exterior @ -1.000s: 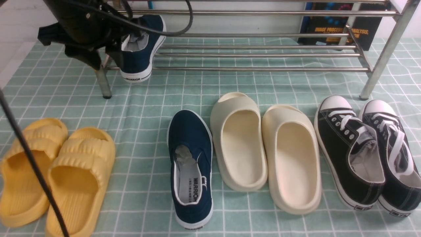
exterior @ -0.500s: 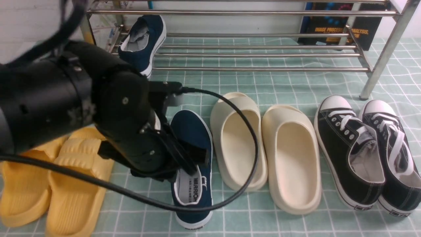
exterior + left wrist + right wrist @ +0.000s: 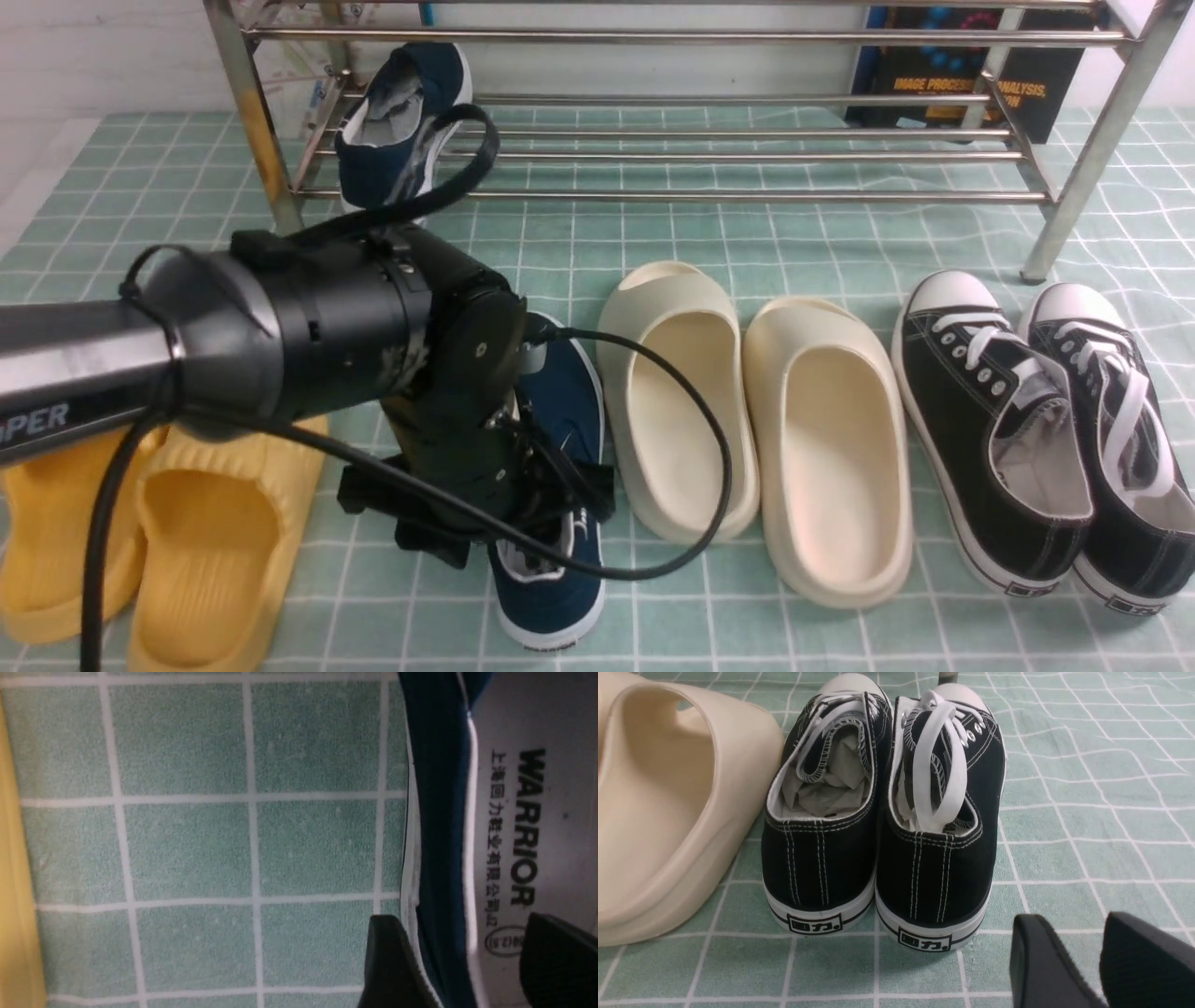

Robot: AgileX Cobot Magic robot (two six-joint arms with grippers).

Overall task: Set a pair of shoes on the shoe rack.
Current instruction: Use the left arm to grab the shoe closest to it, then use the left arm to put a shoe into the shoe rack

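A green cloth with white grid lines (image 3: 401,607) covers the surface. Over it, the left gripper (image 3: 462,938) has its jaws wide apart: one finger is outside the side wall of a navy slip-on sneaker (image 3: 551,607), the other above its insole. The wall lies between them, not clamped. The yellow slides (image 3: 215,532) are to the left of these jaws, partly covered by the arm. To the right are the cream slides (image 3: 836,467), and farther right the black lace-up sneakers (image 3: 994,448).

The right gripper (image 3: 1078,926) is near these black sneakers; its jaws are slightly open and hold nothing. Beyond the left jaws, the other navy sneaker (image 3: 378,173) rests on the lower tier of the metal shoe rack (image 3: 747,197), at its left end. A dark book (image 3: 971,89) stands behind the rack's right part.
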